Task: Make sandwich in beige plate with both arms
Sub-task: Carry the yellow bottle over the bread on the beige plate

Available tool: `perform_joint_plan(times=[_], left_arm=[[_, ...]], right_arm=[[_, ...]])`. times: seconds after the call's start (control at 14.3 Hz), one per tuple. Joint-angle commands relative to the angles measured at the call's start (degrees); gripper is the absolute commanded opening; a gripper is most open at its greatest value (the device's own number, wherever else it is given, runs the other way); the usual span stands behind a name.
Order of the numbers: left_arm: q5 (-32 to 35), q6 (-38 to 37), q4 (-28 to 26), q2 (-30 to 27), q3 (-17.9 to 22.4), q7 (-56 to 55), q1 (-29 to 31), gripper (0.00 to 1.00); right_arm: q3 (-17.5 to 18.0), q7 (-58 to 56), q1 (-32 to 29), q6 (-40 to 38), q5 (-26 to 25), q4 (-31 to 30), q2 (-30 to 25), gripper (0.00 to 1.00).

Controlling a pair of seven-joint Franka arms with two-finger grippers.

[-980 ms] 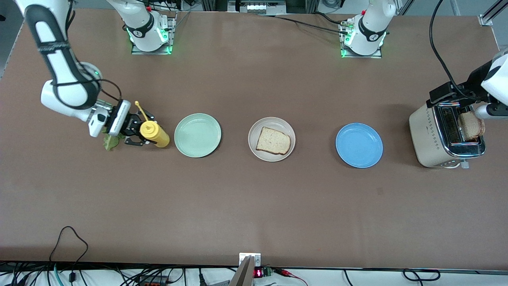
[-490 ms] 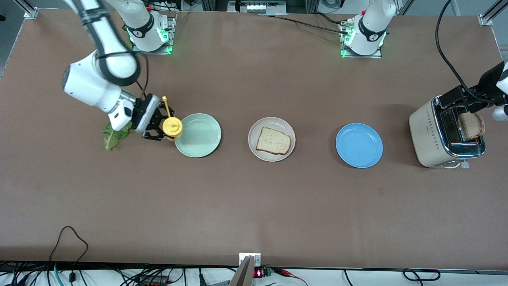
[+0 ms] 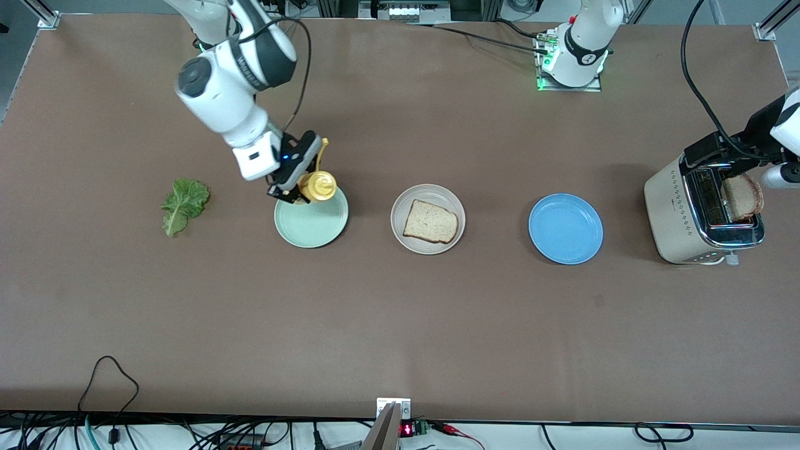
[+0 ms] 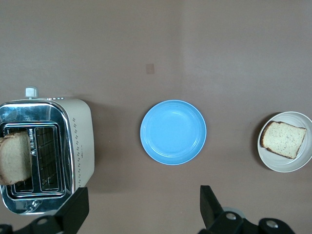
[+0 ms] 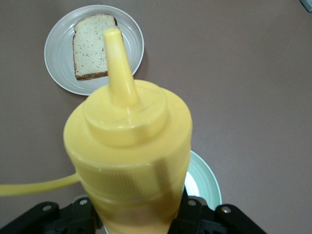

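1. On the brown counter [image 3: 400, 325]: three round plates in a row, with a toaster [image 3: 678, 212] at the left arm's end.
2. In the middle of the row: the beige plate [image 3: 400, 234], with one square slice of bread [image 3: 430, 222] lying flat on it. Only one slice there, with nothing on top.
3. Beside the beige plate, toward the right arm's end: a mint green plate [image 3: 312, 228]. Toward the left arm's end: a blue plate [image 3: 565, 229], with nothing on it.
4. Sticking up out of one toaster slot: the second slice of bread [image 3: 742, 197], pale and untoasted.
5. Flat on the counter near the right arm's end, well apart from the beige plate: the green lettuce leaf [image 3: 183, 203]. Touched by no arm.
6. Up in the air over the edge of the mint green plate: the right gripper [image 3: 303, 194]. Fingers [image 5: 204, 219] clenched around a yellow squeeze bottle [image 3: 319, 186], one on each side of its body.
7. Seen from the right wrist: the bottle's pointy tip up close, with the beige plate and its bread farther off past it.
8. Up in the air near the toaster: the left gripper [image 4: 141, 214]. Fingers [image 4: 73, 209] spread wide and released, grasping nothing.
9. Seen from the left wrist: toaster, blue plate and beige plate in a line down below.
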Motion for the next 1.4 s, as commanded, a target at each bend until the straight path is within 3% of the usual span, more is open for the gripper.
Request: perform_joint_plan(times=[0.0,0.14,0.42,0.63,0.98,1.12,1.33], left_arm=[[1.1,-0.4,0.9,0.2,-0.5,0.6,0.0,1.00],[1.0,-0.4,0.8,0.2,-0.5,0.6,0.0,1.00],[0.9,0.6,0.7,0.0,-0.6,0.5,0.0,1.00],[0.8,0.6,0.7,0.0,-0.8,0.5,0.0,1.00],[0.8,0.6,0.7,0.0,-0.8,0.5,0.0,1.00],[0.8,0.7,0.7,0.0,-0.8,0.5,0.0,1.00],[0.9,0.7,0.7,0.0,-0.9,0.5,-0.1,1.00]], right_arm=[[-0.4,13.1,4.9,-0.8,-10.2,3.4,3.2,0.06],[-0.4,19.3,7.3,-2.6,-15.2,6.6,5.9,0.06],[-1.9,25.7,12.9,-8.7,-19.3,16.2,12.9,0.06],[-6.9,31.4,20.7,-16.1,-24.6,27.2,20.0,0.06],[-18.5,35.4,35.2,-23.2,-24.7,41.0,30.1,0.06],[-21.0,35.8,38.2,-24.0,-24.8,42.2,31.8,0.06],[-21.3,35.9,39.2,-24.1,-25.8,42.2,32.7,0.06]])
